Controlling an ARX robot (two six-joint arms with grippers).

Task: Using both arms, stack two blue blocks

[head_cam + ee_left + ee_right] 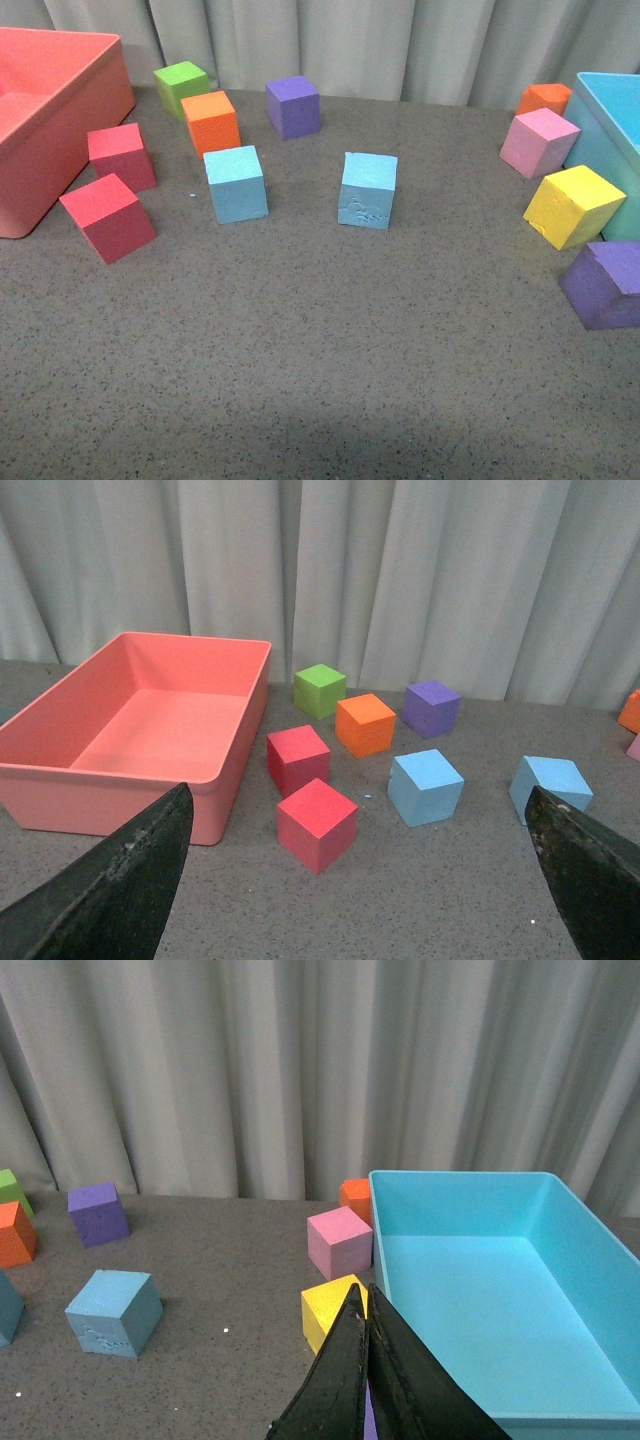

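grey tabletop (300,380) lies open between smooth blue block (236,184) and scuffed block (368,190)

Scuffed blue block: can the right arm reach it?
Probably yes. The scuffed block stands alone on the table, apart from the other blue block, with nothing between it and the right gripper. The gripper looks shut, so it would have to open first.

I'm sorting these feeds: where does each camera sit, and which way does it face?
Front: on the robot's body, looking down at the table; no arm shows.
Left wrist: on the left arm, facing the red bin; the left gripper shows, fingers open.
Right wrist: on the right arm, facing the turquoise bin; the right gripper shows, shut.
Shared: all three show the scuffed blue block.
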